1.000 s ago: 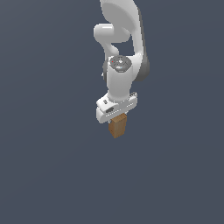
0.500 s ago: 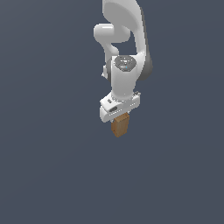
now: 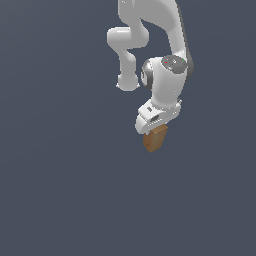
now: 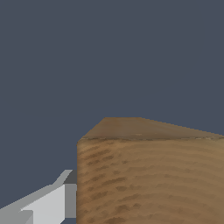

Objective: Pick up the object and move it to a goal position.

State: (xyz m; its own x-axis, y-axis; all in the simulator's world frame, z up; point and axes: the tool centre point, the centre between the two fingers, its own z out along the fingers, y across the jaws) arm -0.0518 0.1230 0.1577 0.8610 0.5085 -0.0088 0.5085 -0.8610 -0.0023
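Note:
In the exterior view the object (image 3: 155, 139), a small orange-brown block with a wood grain, hangs in the air under the white arm. My gripper (image 3: 153, 131) is shut on its upper part, and the white hand hides the fingertips. The block tilts slightly and sticks out below the hand. The lower right of the wrist view is filled by the same block (image 4: 148, 175), with one grey-white finger (image 4: 48, 203) pressed against its side. No goal marker shows in either view.
The white arm (image 3: 167, 75) bends down from the top of the exterior view. Around it there is only a plain dark grey-blue background, with no other objects or edges in sight.
The arm has carried the block toward the exterior view's right and slightly upward. The wrist has turned a little. The grip on the block is unchanged.

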